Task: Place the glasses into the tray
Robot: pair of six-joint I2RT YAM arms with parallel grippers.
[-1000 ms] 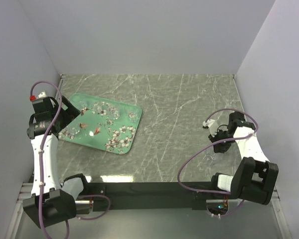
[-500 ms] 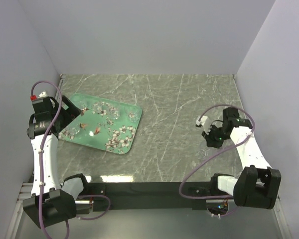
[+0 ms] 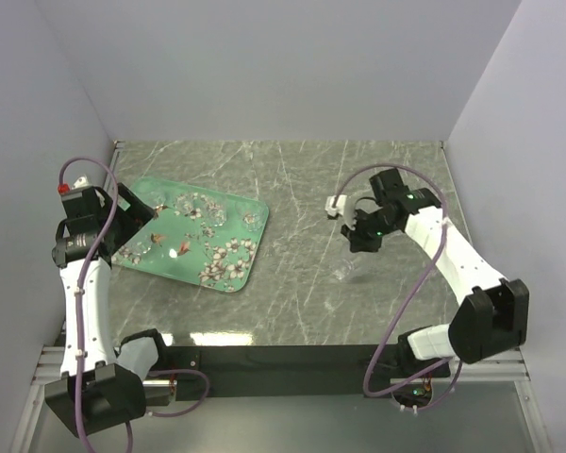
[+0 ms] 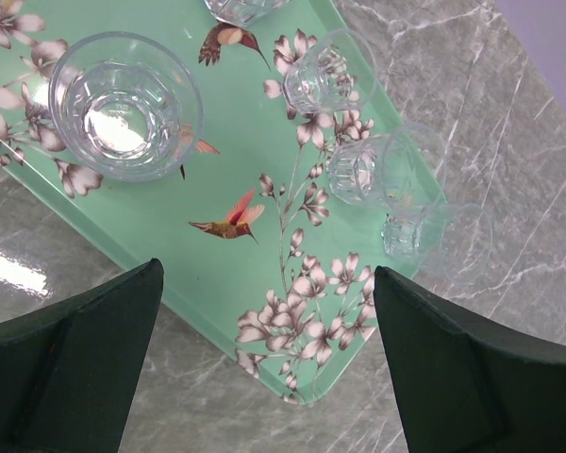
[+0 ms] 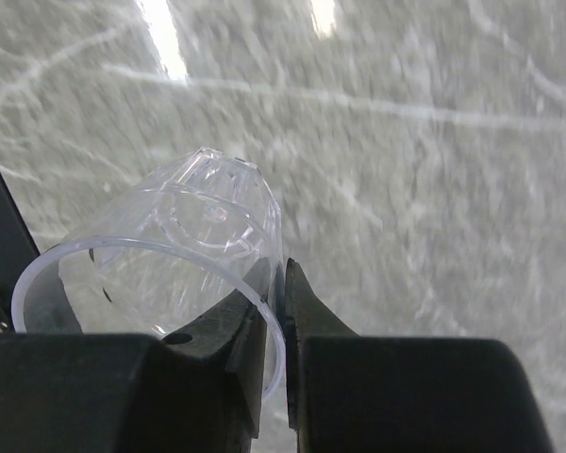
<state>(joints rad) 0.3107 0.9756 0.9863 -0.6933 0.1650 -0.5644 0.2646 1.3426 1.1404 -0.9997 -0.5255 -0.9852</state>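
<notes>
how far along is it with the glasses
Done: at least four glasses sit in the tray. In hand: the right gripper is shut on the rim of one more glass, away from the tray. Left: carrying it over and setting it in. The left gripper hangs open above the tray.

1. Mint-green blossom-printed tray [image 4: 255, 132] lies on a grey marble table [image 4: 509, 113]
2. Wide glass [image 4: 124, 104] stands on it at 10 o'clock
3. Three smaller glasses [image 4: 366, 170] line the tray's 2 o'clock edge; a cut-off glass [image 4: 245, 8] sits at 12
4. Left gripper [image 4: 266, 274] has dark fingers spread wide, at 7 and 5 o'clock
</notes>
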